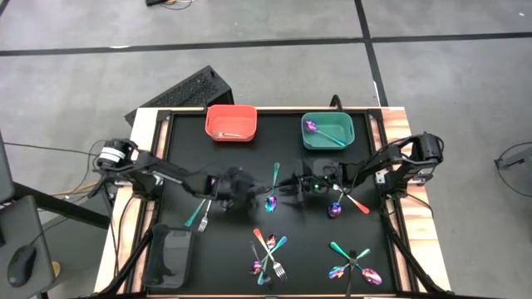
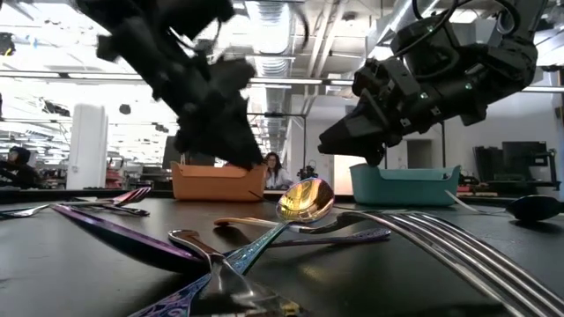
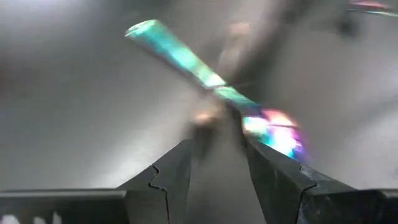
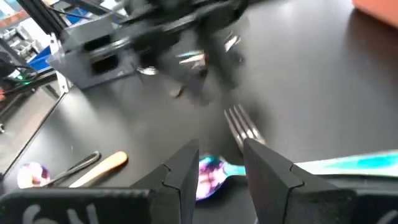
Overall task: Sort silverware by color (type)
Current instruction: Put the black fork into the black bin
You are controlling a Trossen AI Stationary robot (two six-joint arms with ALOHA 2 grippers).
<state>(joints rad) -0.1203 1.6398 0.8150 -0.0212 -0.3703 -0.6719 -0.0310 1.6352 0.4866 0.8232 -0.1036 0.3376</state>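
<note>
Table [image 1: 179,158] with black mat fills the high view; I go from big to small. My left arm reaches in from the left edge, my right arm from the right edge, and both meet near the mat's middle. Red bin [image 1: 231,122] sits at the far edge, left of centre, with a silver piece lying in it; teal bin [image 1: 327,130] sits beside it to the right with a purple-bowled spoon inside. Black bin [image 1: 170,256] sits at the near left corner. My left gripper [image 1: 235,189] is over the mat just left of the teal-handled spoon [image 1: 273,189]; its wrist view shows my fingers [image 3: 169,180] parted by a narrow gap, nothing between them, the iridescent spoon lying just ahead. My right gripper [image 1: 293,185] is just right of that same spoon; fingers likewise slightly apart and empty, a silver fork [image 4: 242,129] and the spoon's rainbow bowl right in front of the tips. Loose silverware elsewhere: a crossed heap [image 1: 268,254] near front centre, another cluster [image 1: 353,264] at front right, an orange-handled piece and a purple-bowled spoon under my right arm, a teal-handled piece and a silver fork under my left arm.
</note>
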